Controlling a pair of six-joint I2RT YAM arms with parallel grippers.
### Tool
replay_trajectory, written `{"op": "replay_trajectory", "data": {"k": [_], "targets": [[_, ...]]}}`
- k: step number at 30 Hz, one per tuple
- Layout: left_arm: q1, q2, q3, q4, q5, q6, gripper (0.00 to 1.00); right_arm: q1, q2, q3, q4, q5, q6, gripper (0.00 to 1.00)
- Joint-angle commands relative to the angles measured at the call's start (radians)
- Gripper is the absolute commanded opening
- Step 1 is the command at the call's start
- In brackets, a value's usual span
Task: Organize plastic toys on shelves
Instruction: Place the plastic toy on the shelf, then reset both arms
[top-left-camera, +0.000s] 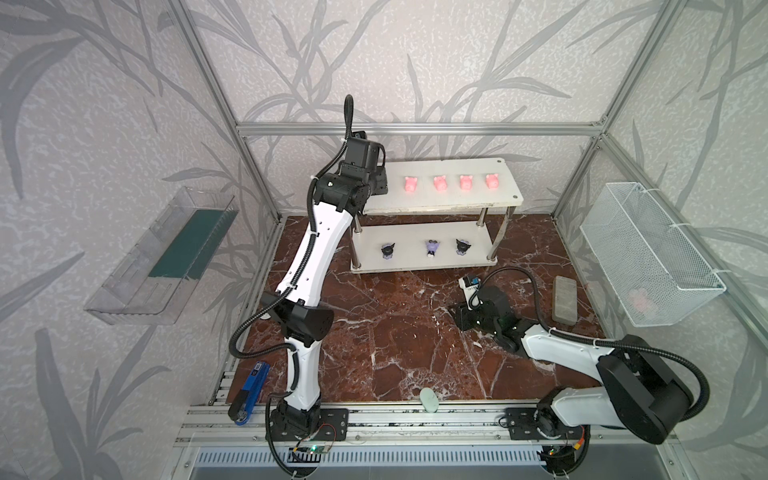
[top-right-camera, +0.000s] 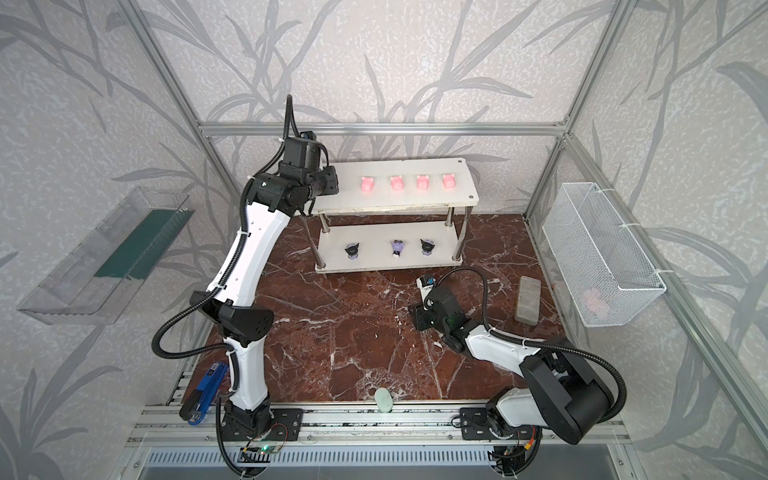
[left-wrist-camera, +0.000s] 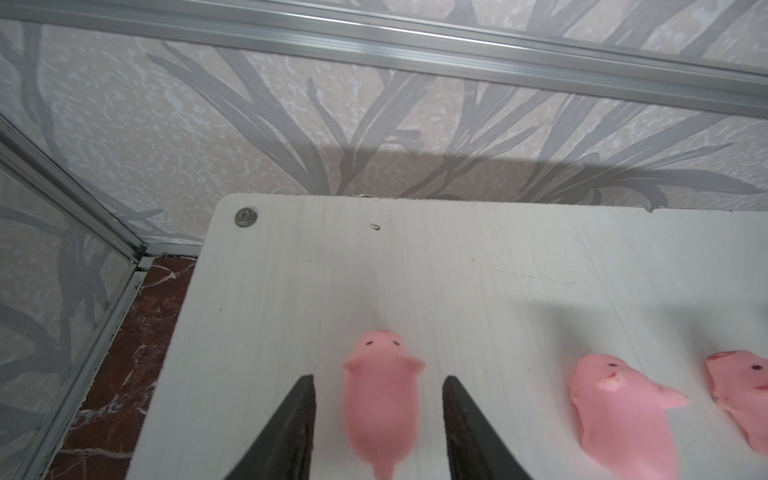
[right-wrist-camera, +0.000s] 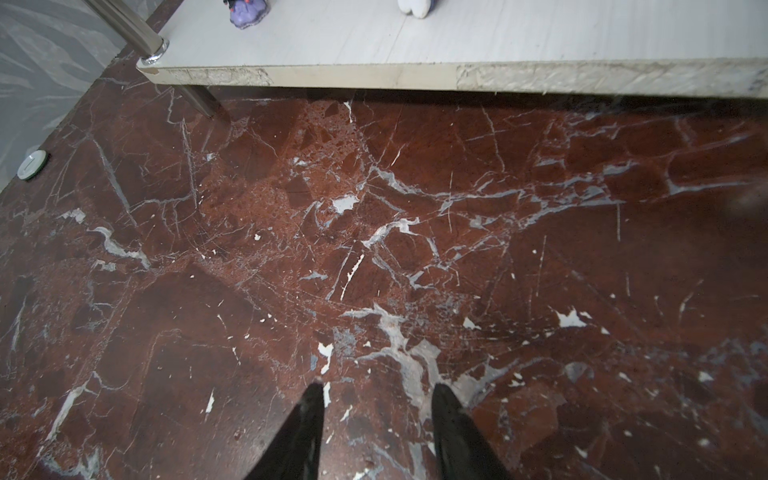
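The shelves stand at the back of the marble floor, a white two-tier rack on chrome posts. Several pink pig toys sit in a row on the top board. The leftmost pig lies between the fingers of my left gripper, which is open, with a gap on each side of the pig. On the lower board stand a black figurine, a purple one and another black one. My right gripper hangs open and empty low over the floor in front of the rack.
A grey block lies on the floor at the right. On the right wall hangs a wire basket with something pink inside. A pale green oval sits at the front edge, and a clear tray hangs on the left wall. A white disc lies by the wall.
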Motion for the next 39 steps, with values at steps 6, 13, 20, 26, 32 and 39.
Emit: {"op": "replay_trajectory", "data": {"k": [6,13,20,26,32,39], "targets": [[0.006,-0.199,-0.075,0.041,0.025,0.026,0.50,-0.004,0.008,0.035,0.004,-0.001,0.010,0.44],[0.005,-0.588,-0.639,0.336,-0.012,0.009,0.51,-0.006,-0.037,0.029,-0.023,0.030,0.002,0.44],[0.007,-0.971,-1.199,0.571,-0.216,-0.012,0.51,-0.013,-0.198,0.016,-0.135,0.160,-0.014,0.42],[0.030,-1.204,-1.634,0.797,-0.395,0.007,0.60,-0.090,-0.405,-0.024,-0.204,0.307,-0.029,0.41],[0.142,-1.166,-1.929,1.101,-0.358,-0.032,0.66,-0.217,-0.447,-0.011,-0.213,0.325,-0.073,0.41],[0.295,-1.020,-2.130,1.481,-0.252,0.024,0.67,-0.238,-0.489,-0.020,-0.211,0.365,-0.120,0.42]]}}
